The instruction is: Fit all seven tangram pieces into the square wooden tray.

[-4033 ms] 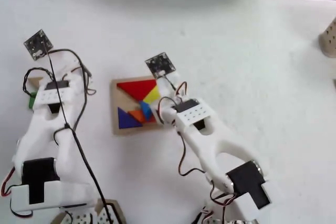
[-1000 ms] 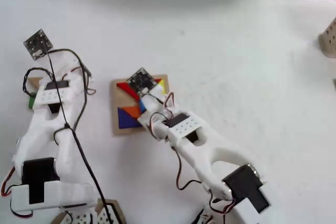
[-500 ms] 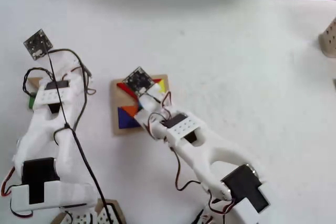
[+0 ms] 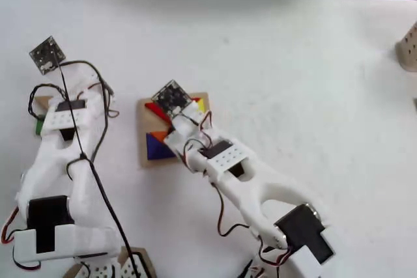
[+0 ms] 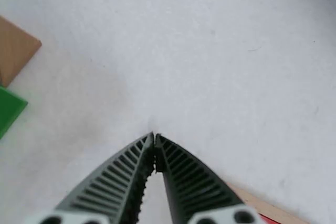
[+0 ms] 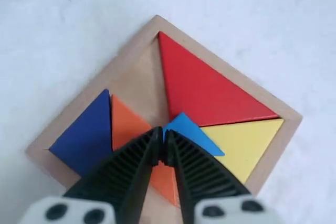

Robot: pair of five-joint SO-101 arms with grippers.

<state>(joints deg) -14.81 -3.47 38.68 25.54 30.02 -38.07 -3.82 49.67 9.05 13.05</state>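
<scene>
The right gripper [image 6: 161, 136] has its ribbed dark fingers drawn nearly together, a thin slit between them and nothing gripped. It hangs over the middle of the square wooden tray [image 6: 137, 80], tips above the spot where the small light blue piece [image 6: 191, 132] meets the orange piece [image 6: 126, 127]. Around that spot lie the large red triangle [image 6: 202, 85], the yellow triangle [image 6: 244, 142] and the dark blue triangle [image 6: 84, 142], with a wedge of bare tray floor between red and dark blue.

In the high view the right arm's wrist covers much of the tray.

The left gripper [image 5: 154, 140] is pinched closed on nothing, over the white table [image 4: 293, 63] near a tray corner. A flat green piece [image 5: 8, 111] lies outside the tray, well apart from it, touching a tan flat wooden shape [image 5: 14, 51].
</scene>
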